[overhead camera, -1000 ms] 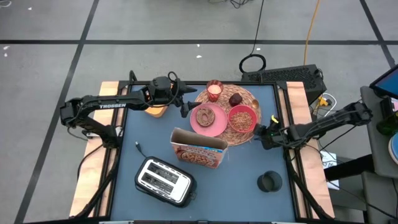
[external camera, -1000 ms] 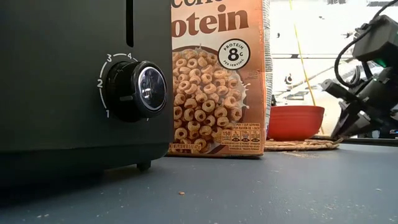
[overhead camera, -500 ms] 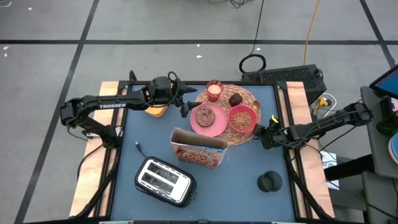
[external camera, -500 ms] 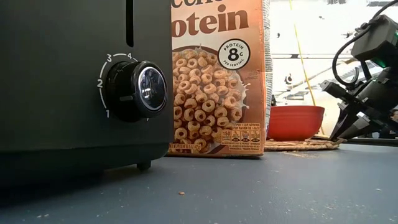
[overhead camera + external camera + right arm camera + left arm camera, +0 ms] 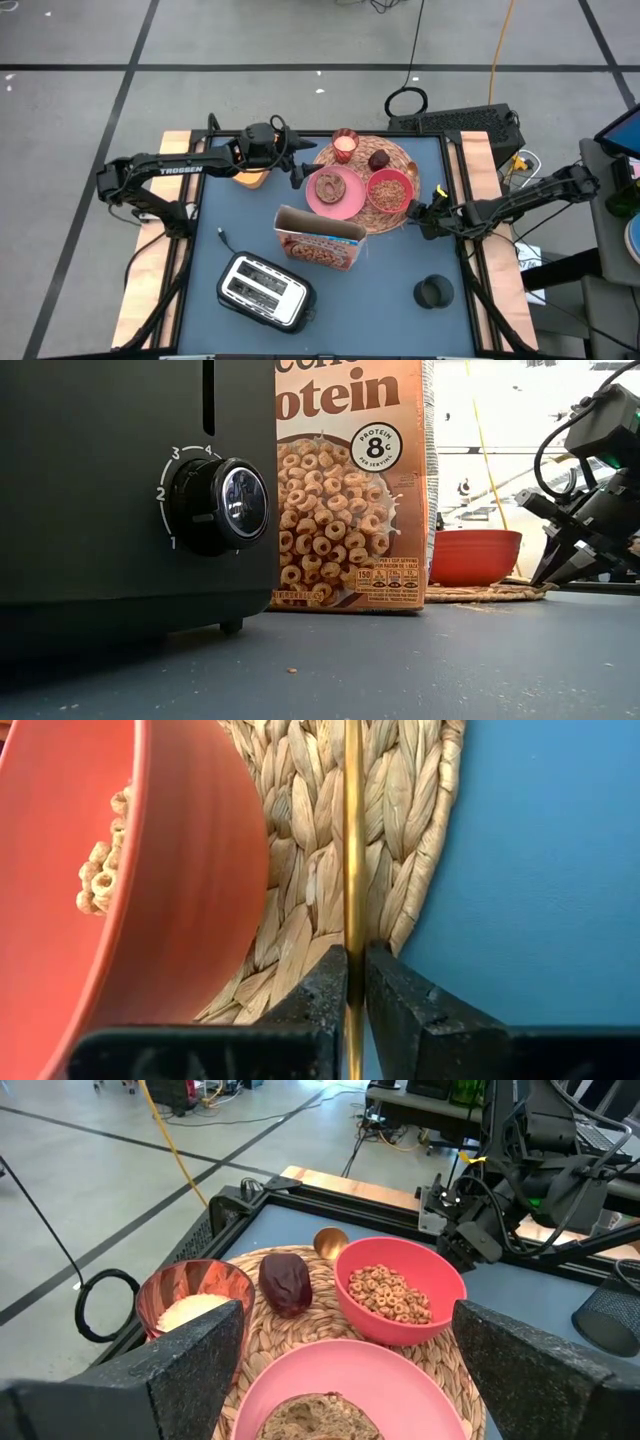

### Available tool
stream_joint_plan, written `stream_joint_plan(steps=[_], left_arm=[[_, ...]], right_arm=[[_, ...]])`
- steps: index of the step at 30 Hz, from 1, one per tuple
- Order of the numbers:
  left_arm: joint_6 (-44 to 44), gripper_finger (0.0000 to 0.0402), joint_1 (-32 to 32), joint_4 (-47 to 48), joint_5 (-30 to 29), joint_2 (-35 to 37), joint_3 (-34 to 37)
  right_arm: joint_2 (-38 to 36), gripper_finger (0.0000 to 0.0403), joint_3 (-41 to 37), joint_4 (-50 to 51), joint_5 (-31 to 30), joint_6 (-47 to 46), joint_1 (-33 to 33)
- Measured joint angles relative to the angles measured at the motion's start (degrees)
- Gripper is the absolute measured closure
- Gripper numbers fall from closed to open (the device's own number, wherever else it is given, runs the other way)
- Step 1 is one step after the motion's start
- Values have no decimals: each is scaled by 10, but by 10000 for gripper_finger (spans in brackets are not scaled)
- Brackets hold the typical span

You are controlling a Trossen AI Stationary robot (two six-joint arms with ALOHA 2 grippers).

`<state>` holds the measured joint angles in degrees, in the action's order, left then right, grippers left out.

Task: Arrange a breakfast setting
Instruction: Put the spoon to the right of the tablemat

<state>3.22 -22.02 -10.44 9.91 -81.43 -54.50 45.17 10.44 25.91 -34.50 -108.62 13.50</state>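
Observation:
The round straw mat (image 5: pixel 362 158) lies at the table's far middle. On it are the pink plate (image 5: pixel 345 205) with the bagel (image 5: pixel 329 186), the red bowl (image 5: pixel 390 190) of cereal, the small glass (image 5: pixel 345 146), the dark red fruit (image 5: pixel 379 160) and a gold spoon (image 5: pixel 409 172) to the right of the bowl. The brown cereal box (image 5: pixel 322 240) stands nearer. My right gripper (image 5: pixel 352 955) is at the mat's right edge, shut on the spoon. My left gripper (image 5: pixel 300 168) hangs wide open by the mat's left edge, empty. My right gripper pinches the spoon's thin handle (image 5: pixel 352 932) near its free end between the two fingertips (image 5: pixel 325 985). The fingers slant down from the table's right, and the handle runs on ahead of them over the mat's edge. The spoon's bowl end (image 5: pixel 330 1240) lies on the mat.
A black toaster (image 5: pixel 262 290) stands at the near left, right in front of the low view (image 5: pixel 120 490). A black mesh cup (image 5: pixel 434 292) stands at the near right. A small wooden thing (image 5: pixel 250 180) lies under my left arm.
My right gripper has sunk a little toward the table at the mat's right edge, staying shut on the spoon's handle.

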Motion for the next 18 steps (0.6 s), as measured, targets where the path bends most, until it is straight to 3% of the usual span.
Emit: stream_joint_plan(steps=[18], left_arm=[[0,39,0,0,0,0,0]], right_arm=[[-1,270,-1,-2,20,42,1]])
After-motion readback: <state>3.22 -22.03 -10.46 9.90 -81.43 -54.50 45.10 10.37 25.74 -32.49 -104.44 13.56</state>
